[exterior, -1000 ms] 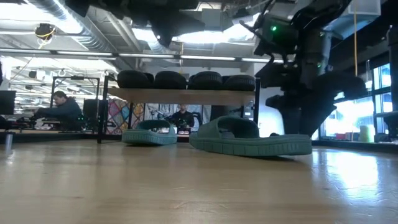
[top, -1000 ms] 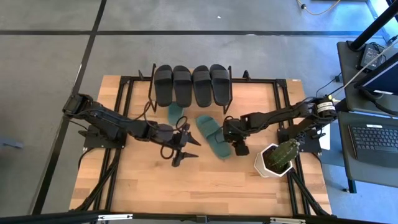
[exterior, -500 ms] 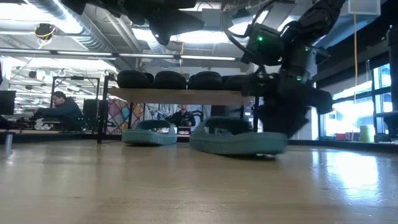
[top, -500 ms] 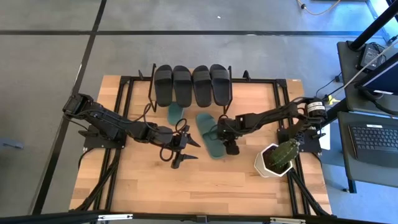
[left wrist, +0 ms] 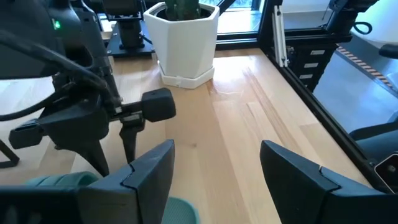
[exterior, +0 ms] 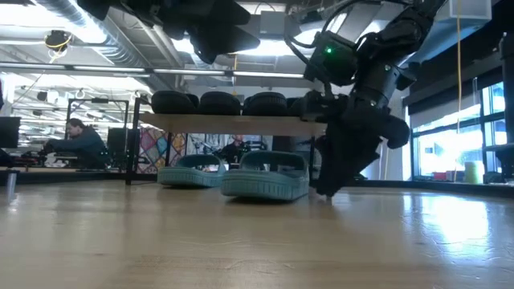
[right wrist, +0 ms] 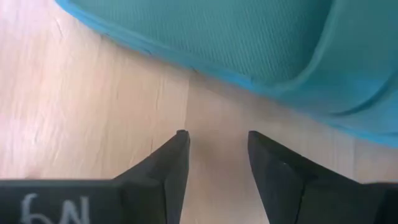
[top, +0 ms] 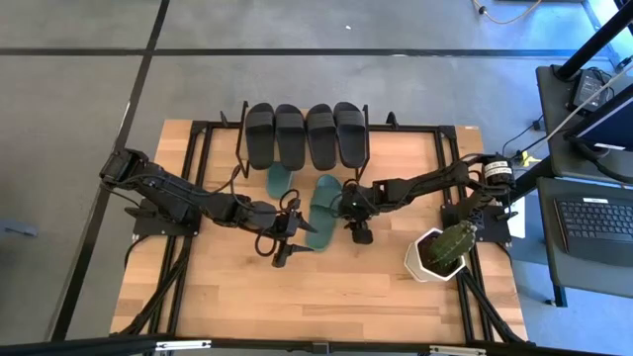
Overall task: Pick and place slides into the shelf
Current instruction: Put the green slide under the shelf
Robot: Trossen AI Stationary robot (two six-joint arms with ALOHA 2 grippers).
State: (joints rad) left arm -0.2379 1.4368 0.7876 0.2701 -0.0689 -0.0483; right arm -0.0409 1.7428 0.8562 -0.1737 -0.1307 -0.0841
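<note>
Slides are sitting in two groups. Starting at the right hand (top: 358,233), just right of tabletop center in the high view: its fingers (right wrist: 166,163) are standing partly open with bare wood between them, holding nothing, tips pointing down at the tabletop (top: 366,297). In the right wrist view the edge of a teal slide (top: 323,205) is lying just beyond the fingertips; contact cannot be told. In the low view this hand (exterior: 325,191) is reaching down to the wood just beside that slide (exterior: 265,176).

Left hand (top: 284,245) is hovering at about 8 o'clock from that teal slide, near it, its fingers (left wrist: 151,173) spread wide and gripping nothing.

A second teal slide (top: 281,179) is lying at 11 o'clock from the first one, its far end reaching under the shelf (exterior: 233,124). In the low view both teal slides are resting flat on the wood, the second (exterior: 193,172) farther back.

Four black slides (top: 306,134) are lying side by side on the shelf top at the 12 o'clock edge of the tabletop.

A white planter (top: 428,259) with a green plant is standing at 4 o'clock from the right hand, well apart from the slides.

In the room behind, a person (exterior: 84,140) is sitting at a desk.
</note>
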